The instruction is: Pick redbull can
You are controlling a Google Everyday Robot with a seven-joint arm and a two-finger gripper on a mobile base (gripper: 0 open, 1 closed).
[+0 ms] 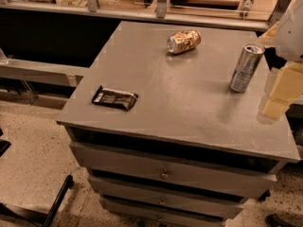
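Observation:
The redbull can (245, 68) stands upright near the right edge of the grey cabinet top (189, 103). It is tall and slim, silver-grey with darker bluish panels and a shiny top. My gripper (277, 96) is at the far right of the view, pale and blurred, just right of the can and slightly nearer the front, apart from it. It holds nothing that I can see.
An orange-gold can (183, 41) lies on its side at the back of the top. A black snack bar wrapper (114, 98) lies near the left front corner. Drawers (163, 174) sit below the top. A ledge (142, 13) runs behind.

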